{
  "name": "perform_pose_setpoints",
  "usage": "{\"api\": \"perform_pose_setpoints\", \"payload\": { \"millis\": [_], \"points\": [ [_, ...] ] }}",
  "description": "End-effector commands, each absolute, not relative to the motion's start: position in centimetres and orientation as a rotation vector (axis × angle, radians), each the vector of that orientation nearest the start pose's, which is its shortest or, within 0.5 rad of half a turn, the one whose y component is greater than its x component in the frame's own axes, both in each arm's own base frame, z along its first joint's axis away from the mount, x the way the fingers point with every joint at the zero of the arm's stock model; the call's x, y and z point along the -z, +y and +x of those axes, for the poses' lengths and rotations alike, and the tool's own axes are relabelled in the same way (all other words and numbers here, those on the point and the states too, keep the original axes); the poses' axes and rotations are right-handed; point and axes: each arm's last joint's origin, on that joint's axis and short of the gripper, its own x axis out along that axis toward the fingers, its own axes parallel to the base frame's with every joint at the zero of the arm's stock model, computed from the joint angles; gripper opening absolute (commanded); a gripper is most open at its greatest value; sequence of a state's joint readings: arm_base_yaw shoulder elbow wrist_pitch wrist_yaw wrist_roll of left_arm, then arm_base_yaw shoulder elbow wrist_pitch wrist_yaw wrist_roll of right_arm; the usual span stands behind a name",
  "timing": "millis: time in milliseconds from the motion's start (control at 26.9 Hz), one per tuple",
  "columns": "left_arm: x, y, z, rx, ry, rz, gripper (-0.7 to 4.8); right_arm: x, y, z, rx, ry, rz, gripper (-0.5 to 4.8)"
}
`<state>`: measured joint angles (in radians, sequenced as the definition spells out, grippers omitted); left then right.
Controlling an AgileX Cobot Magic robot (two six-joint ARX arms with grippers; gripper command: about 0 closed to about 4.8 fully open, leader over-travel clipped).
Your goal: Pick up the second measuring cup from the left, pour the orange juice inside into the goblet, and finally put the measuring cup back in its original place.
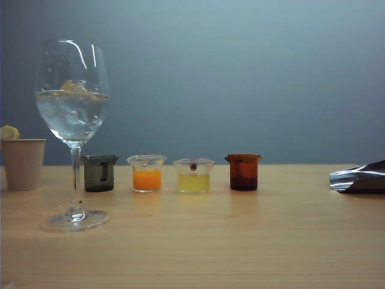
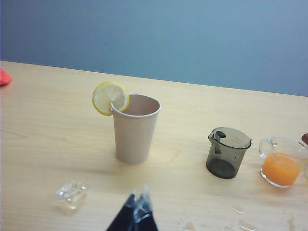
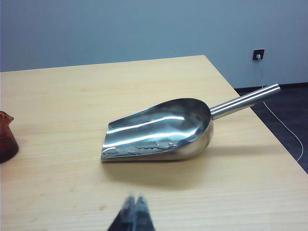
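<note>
Four small beakers stand in a row on the wooden table. The second measuring cup (image 1: 147, 173) (image 2: 282, 161) is clear glass and holds the orange juice (image 1: 147, 179) (image 2: 280, 169). The goblet (image 1: 72, 129) stands in front of the row at the left, tall, with clear liquid and ice in its bowl. My left gripper (image 2: 138, 195) is shut with nothing in it, low over the table in front of the paper cup. My right gripper (image 3: 135, 198) is also shut and bare, near the metal scoop. Neither gripper shows in the exterior view.
A smoky grey beaker (image 1: 99, 173) (image 2: 227, 152), a clear beaker of pale yellow liquid (image 1: 194, 175) and a brown beaker (image 1: 243, 171) (image 3: 6, 137) complete the row. A beige paper cup (image 2: 135, 127) (image 1: 23, 163) carries a lemon slice (image 2: 110, 97). An ice cube (image 2: 72, 193) and a steel scoop (image 3: 166, 127) (image 1: 360, 177) lie on the table.
</note>
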<state>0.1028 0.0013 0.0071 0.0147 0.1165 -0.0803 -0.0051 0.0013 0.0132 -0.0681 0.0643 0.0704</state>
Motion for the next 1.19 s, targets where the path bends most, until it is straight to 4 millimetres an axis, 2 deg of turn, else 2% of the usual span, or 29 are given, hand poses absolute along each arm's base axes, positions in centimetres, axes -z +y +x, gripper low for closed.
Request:
{"api": "perform_pose_setpoints", "payload": {
  "millis": [37,334,483,594,891,965,1002,1188],
  "points": [
    [-17.2,0.7,9.7,0.009,-0.061,-0.073,-0.06,-16.3,-0.2,9.7,0.076,0.043,0.069,-0.06],
    [-17.1,0.7,9.7,0.008,-0.058,-0.073,-0.06,-16.1,-0.2,9.6,0.048,0.068,0.07,-0.05],
    [-17.9,0.7,9.5,0.008,-0.091,-0.076,-0.05,-17.1,-0.1,9.5,0.031,0.043,0.071,-0.05],
    [-19.9,0.9,9.0,-0.073,-0.128,-0.078,-0.06,-19.4,-0.1,8.8,0.029,0.009,0.072,-0.05],
    [-24.2,0.7,7.9,-0.073,-0.166,-0.073,-0.06,-24.9,0.0,8.7,0.012,-0.037,0.148,-0.05],
    [-25.8,0.8,8.0,-0.077,-0.168,-0.069,-0.05,-27.4,0.3,9.4,-0.037,-0.038,0.162,-0.06],
    [-26.9,0.8,8.3,-0.075,-0.16,-0.073,-0.06,-29.2,0.6,10.2,-0.071,-0.036,0.162,-0.06],
    [-30.2,0.8,9.3,-0.035,-0.145,-0.079,-0.06,-33.5,2.3,13.0,-0.139,-0.002,0.139,-0.05]
  ]
}}
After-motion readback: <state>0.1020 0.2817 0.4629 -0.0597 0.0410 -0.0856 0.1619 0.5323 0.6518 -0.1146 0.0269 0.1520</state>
